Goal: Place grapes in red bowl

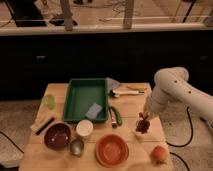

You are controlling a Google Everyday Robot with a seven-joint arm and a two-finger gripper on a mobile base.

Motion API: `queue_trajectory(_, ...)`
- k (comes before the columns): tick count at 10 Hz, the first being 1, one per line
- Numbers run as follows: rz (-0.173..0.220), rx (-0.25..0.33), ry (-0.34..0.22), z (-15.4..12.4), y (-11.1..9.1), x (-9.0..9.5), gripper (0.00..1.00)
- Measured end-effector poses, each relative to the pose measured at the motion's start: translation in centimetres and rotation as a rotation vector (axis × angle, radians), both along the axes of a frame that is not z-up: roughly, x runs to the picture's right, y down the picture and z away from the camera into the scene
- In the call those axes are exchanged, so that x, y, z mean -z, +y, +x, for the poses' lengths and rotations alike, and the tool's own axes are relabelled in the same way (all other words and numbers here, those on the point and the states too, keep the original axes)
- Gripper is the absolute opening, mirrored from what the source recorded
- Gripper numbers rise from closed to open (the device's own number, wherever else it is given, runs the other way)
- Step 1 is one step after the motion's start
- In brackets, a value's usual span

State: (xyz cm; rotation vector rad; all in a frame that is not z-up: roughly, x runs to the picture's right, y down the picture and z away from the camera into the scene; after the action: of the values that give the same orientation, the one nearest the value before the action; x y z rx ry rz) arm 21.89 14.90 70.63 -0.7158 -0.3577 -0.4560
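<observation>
The grapes (142,126), a small dark maroon bunch, hang at the right side of the wooden table (131,107). My gripper (144,118) is shut on their top and points down from the white arm (172,90). The red bowl (112,149) is orange-red and sits empty at the table's front, left of and nearer than the grapes. The grapes are outside the bowl, just off its right rim.
A green tray (80,97) holds a blue-grey sponge (93,111). A dark maroon bowl (57,136), a white cup (84,128) and a metal cup (76,147) stand front left. An orange fruit (159,154) lies front right. A green vegetable (115,115) lies mid-table.
</observation>
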Motion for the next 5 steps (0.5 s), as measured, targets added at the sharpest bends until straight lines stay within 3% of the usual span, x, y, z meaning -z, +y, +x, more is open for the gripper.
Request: queue_trajectory(5,-0.001,0.030,-0.035,-1.8,1.0,0.9,0.02)
